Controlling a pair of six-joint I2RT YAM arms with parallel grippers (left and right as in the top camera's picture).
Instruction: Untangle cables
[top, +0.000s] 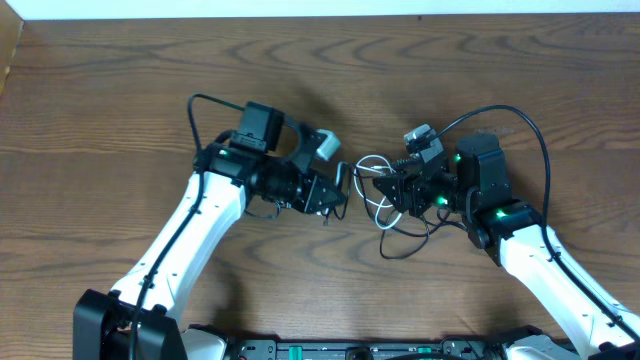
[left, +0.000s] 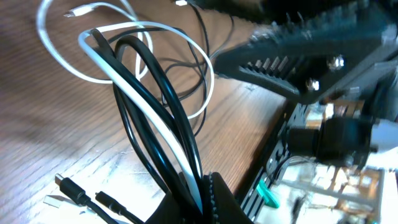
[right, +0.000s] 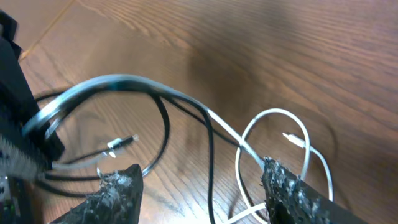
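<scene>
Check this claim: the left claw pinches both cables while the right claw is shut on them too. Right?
Not quite: the right claw stands open, as the right wrist view shows. The left claw does pinch both cables.

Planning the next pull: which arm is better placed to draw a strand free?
Right, probably: right gripper is open, white cable at its fingertips; left gripper is shut on that and the black cable, so it anchors.

Left wrist view: the cables (left: 183, 155) dive between the left gripper (left: 200, 196) fingers right at the bottom edge, and the contact point is cut off. Right wrist view: the right gripper (right: 202, 190) fingers run off the bottom edge, and the cables blur leftward. Overhead, the plug ends are too small to tell.
</scene>
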